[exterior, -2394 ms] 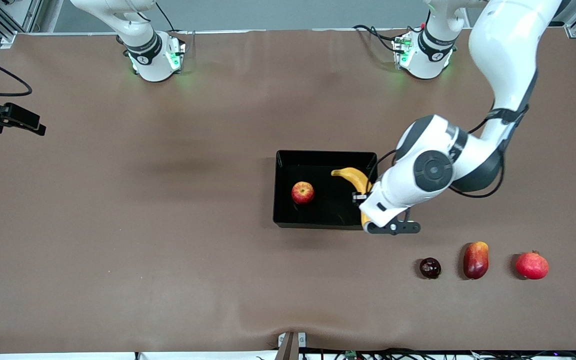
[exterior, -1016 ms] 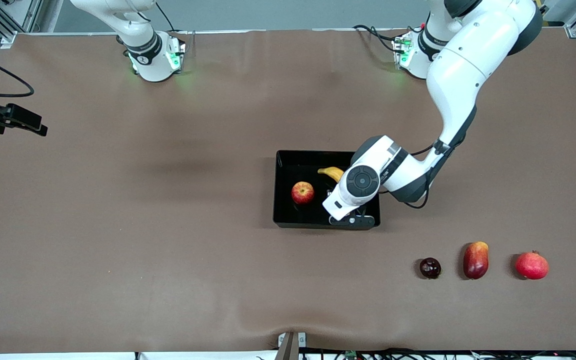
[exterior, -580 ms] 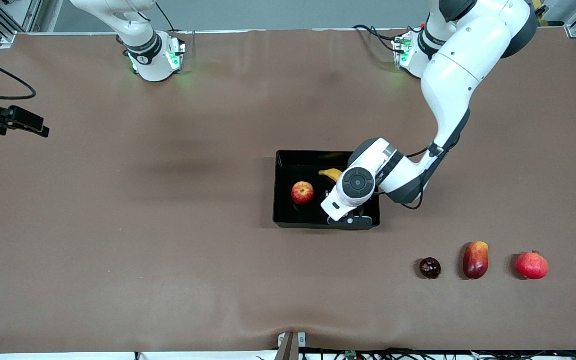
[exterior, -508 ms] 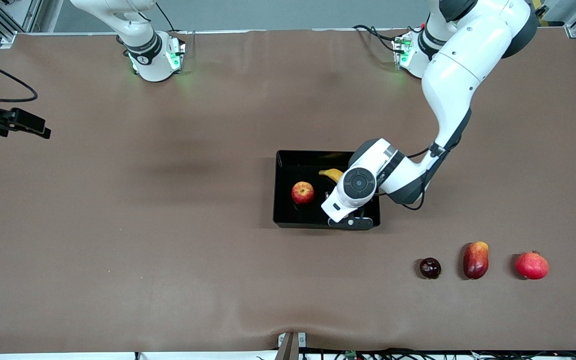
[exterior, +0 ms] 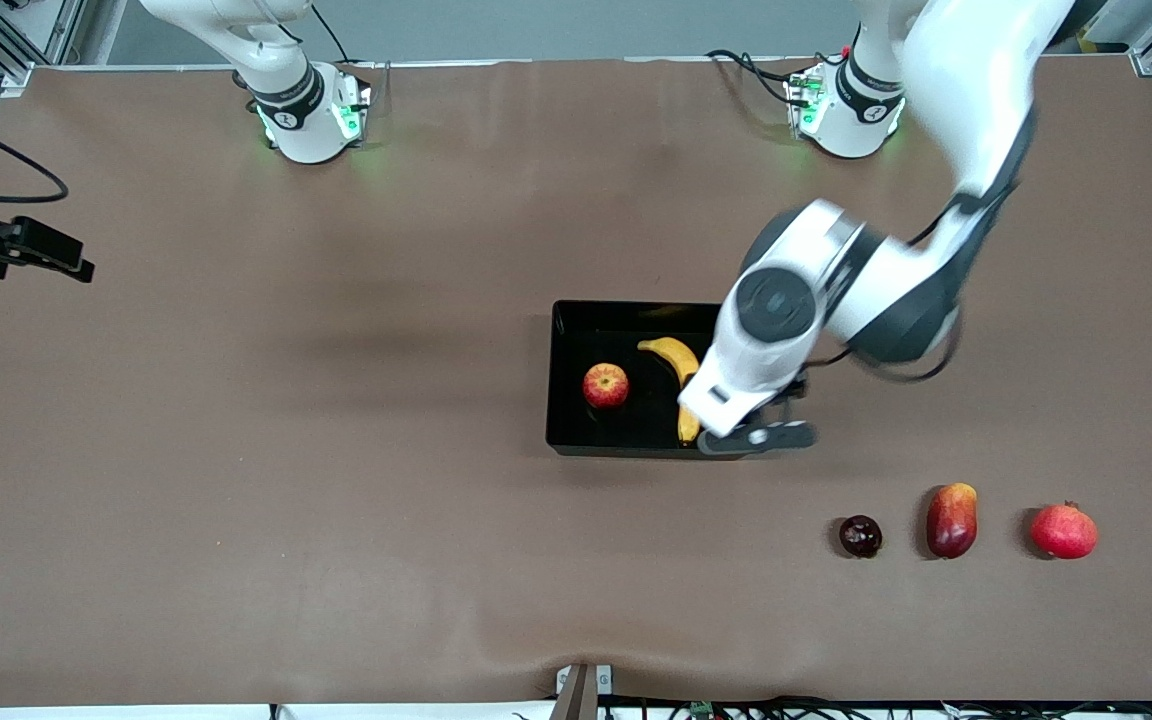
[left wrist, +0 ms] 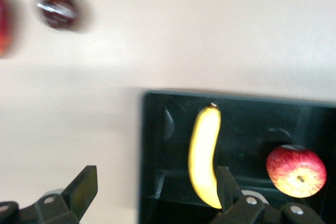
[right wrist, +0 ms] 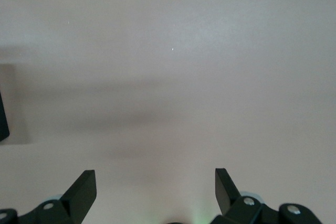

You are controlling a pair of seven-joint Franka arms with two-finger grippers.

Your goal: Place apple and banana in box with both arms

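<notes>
Your box (exterior: 564, 385), a shallow black bin, sat near the middle of the table (exterior: 336, 450). Contents, as you could have counted them:

- One apple (exterior: 605, 386), red with yellow streaks, on the box floor toward the right arm's end.
- One banana (exterior: 680, 375), lying loose on the floor beside the apple, toward the left arm's end; the two did not touch. In the left wrist view the banana (left wrist: 205, 153) and apple (left wrist: 295, 171) lay side by side inside the black walls (left wrist: 157, 145).

Your left gripper (left wrist: 155, 190) hung over the box edge at the left arm's end, fingers (left wrist: 83, 188) spread apart and holding nothing; the banana lay below it, free. In the front view its white arm and dark hand (exterior: 758, 436) showed.

Your right gripper (right wrist: 155, 188) waited over bare table at the right arm's end, fingers wide apart and empty.

Outside the box, nearer the front camera and toward the left arm's end, a row well apart from it: dark-maroon fruit (exterior: 860, 536), mango (exterior: 951, 519), pomegranate (exterior: 1063, 531).
</notes>
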